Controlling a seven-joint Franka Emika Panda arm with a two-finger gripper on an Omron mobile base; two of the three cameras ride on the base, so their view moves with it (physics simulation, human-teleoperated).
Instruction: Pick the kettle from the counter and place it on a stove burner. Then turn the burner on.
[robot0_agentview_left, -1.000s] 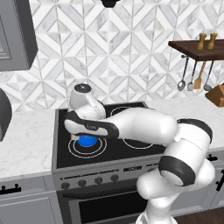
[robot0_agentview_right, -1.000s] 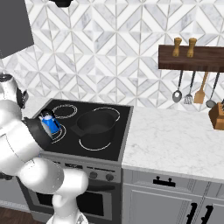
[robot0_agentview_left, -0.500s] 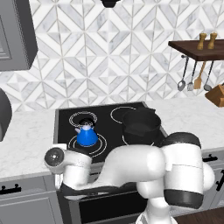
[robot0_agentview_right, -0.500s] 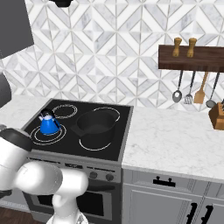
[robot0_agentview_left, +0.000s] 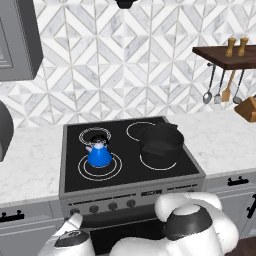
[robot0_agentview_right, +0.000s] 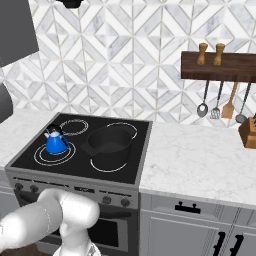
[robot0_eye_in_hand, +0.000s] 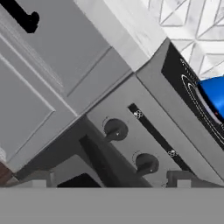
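Pincer (robot0_eye_in_hand: 109, 183) open and empty, low before the stove's (robot0_agentview_left: 130, 186) front, facing its knobs (robot0_eye_in_hand: 114, 130); the kettle (robot0_agentview_left: 99, 154) sits on the near-left stove burner (robot0_agentview_left: 100, 166), likely awaiting ignition.

Kettle (robot0_agentview_right: 55, 141) upright on stove (robot0_agentview_right: 80, 150), inside front-left ringed burner (robot0_agentview_right: 54, 154); black pot (robot0_agentview_right: 108, 145) just right of kettle; countertop (robot0_agentview_right: 200, 162) right of stove.
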